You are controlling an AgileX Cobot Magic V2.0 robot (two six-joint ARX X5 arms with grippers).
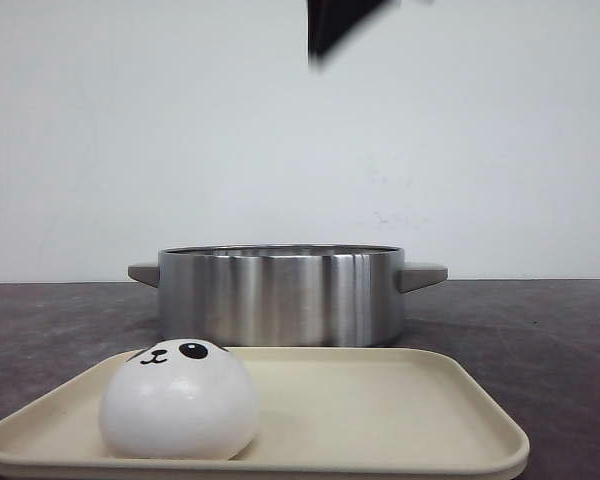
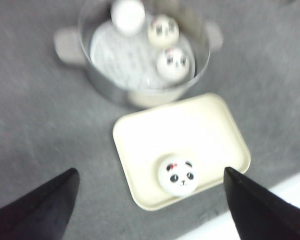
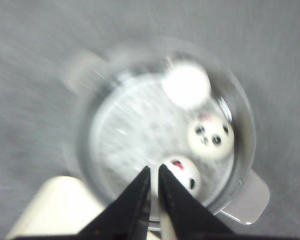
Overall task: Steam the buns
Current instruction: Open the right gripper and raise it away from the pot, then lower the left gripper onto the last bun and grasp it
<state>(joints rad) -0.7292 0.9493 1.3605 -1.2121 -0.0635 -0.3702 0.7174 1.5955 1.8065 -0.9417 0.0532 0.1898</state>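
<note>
Three buns (image 2: 162, 45) already in steamer pot (image 2: 200, 70), one bun (image 2: 178, 176) left near tray (image 2: 210, 125) front edge; left gripper (image 2: 150, 200) spread wide above: centre, descend, close gently; right gripper (image 3: 154, 187) nearly clenched, empty

A stainless steel pot (image 1: 280, 295) with two side handles stands on the dark grey tabletop (image 1: 540, 330). A cream rectangular tray (image 1: 380, 410) lies just before it.
</note>
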